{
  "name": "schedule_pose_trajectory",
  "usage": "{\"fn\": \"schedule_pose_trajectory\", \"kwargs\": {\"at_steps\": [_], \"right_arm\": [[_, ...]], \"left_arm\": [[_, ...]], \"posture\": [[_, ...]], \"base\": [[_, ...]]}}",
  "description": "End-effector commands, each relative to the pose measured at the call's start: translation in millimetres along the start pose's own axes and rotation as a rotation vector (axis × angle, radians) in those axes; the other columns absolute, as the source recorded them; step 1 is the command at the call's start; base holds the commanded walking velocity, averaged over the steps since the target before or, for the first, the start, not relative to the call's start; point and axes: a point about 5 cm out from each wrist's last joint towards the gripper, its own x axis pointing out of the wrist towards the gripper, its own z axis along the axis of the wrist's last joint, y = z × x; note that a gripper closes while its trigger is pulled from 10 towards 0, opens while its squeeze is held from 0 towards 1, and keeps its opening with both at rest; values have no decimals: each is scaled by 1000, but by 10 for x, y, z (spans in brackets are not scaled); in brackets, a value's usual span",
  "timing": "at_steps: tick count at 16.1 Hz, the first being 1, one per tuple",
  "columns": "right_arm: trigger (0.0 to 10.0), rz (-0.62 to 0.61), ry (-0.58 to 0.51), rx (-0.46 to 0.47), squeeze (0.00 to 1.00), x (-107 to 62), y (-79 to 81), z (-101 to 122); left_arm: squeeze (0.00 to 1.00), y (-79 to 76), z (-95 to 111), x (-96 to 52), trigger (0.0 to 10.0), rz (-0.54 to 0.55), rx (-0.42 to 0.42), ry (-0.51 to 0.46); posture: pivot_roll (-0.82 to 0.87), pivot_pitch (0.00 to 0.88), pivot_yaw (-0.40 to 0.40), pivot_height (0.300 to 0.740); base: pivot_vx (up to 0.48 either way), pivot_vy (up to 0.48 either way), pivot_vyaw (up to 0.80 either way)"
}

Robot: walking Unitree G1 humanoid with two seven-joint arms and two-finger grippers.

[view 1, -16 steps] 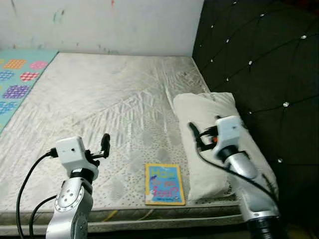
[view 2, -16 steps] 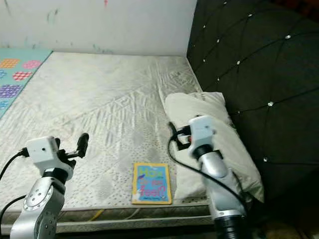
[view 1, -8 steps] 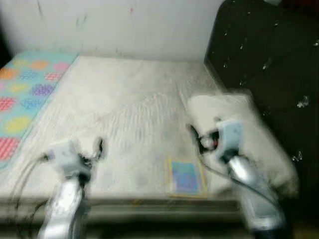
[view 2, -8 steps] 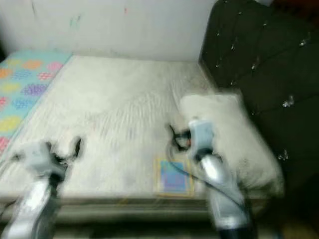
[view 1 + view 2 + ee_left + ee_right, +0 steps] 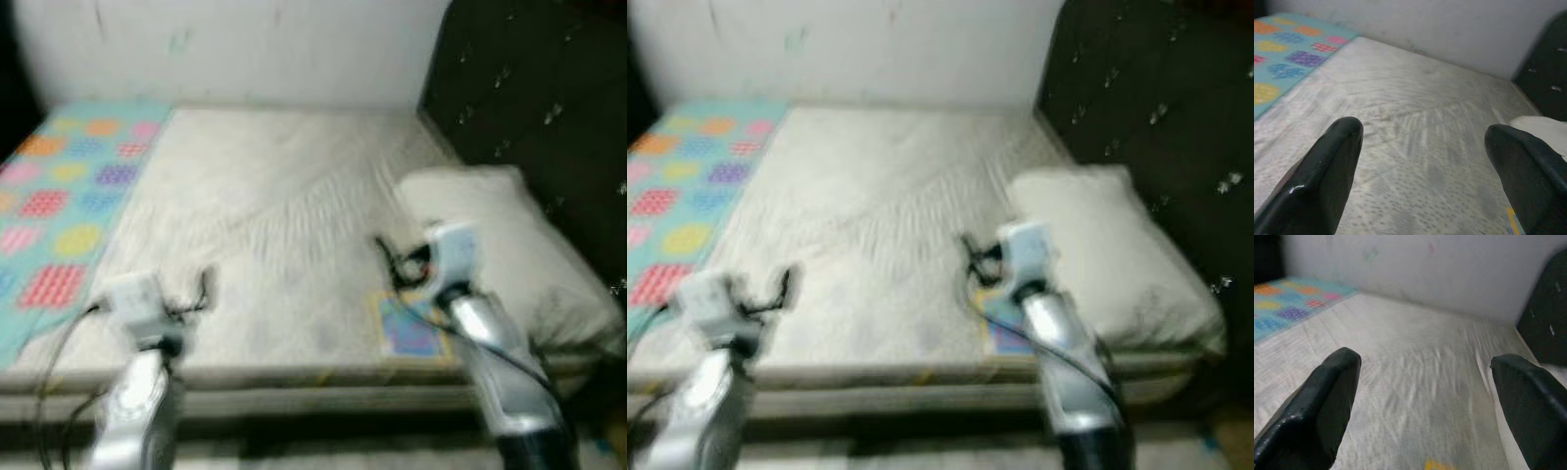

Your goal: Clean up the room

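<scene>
A blue and yellow book (image 5: 411,333) lies flat near the front edge of the bare mattress (image 5: 284,196), beside a white pillow (image 5: 509,250). My right gripper (image 5: 384,259) hovers open high above the book, and its arm covers part of the cover. My left gripper (image 5: 206,290) is open and empty over the mattress's front left part, well away from the book. In the wrist views both pairs of black fingers (image 5: 1327,166) (image 5: 1322,401) stand wide apart over the sheet, with a book corner (image 5: 1511,218) at the picture's edge. The head views are blurred.
A black tufted headboard (image 5: 539,88) rises on the right behind the pillow. A colourful patterned mat (image 5: 69,186) lies along the mattress's left side. A white wall (image 5: 245,49) closes off the far end. The mattress's front edge (image 5: 294,377) runs just ahead of me.
The whole picture has shifted: the bed now sits further right and higher, with more of the mat showing, so the camera moved. Both arms keep their pose and both grippers stay open.
</scene>
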Motion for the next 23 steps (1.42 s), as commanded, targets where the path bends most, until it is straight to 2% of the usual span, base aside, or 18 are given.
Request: {"fn": "schedule_pose_trajectory", "kwargs": {"at_steps": [1, 5, 8, 18, 20, 22, 23], "right_arm": [[10000, 19, -21, 2, 0, 32, 54, 54], [10000, 28, -26, -1, 0, 47, 86, 53], [10000, 39, -23, -6, 0, 40, 106, 37], [10000, 49, -18, -13, 0, 44, 109, 21], [10000, 47, -17, -14, 0, 43, 105, 13], [10000, 45, -16, -11, 0, 42, 103, 7], [10000, 45, -16, -11, 0, 43, 102, 5]], "left_arm": [[0, 53, 44, 6, 10000, 16, 14, -10], [0, 41, 70, 16, 10000, 9, 18, -30], [0, 37, 88, 13, 10000, 1, 19, -38], [0, 23, 86, 27, 10000, -5, 11, -37], [0, 20, 51, 41, 10000, 21, 6, -11], [0, -16, 42, 34, 10000, -6, -27, -9], [0, -12, 42, 34, 10000, -4, -17, -5]], "posture": [[-116, 0, -36, 740], [-119, 0, -35, 740], [-119, 2, -37, 740], [-122, 7, -38, 740], [-120, 7, -37, 740], [-120, 8, -36, 740], [-120, 8, -36, 740]], "base": [[0, 472, 0], [0, 447, 0], [363, 302, 0], [474, 0, 0], [0, 0, 0], [0, 480, 0], [0, 480, 0]]}}
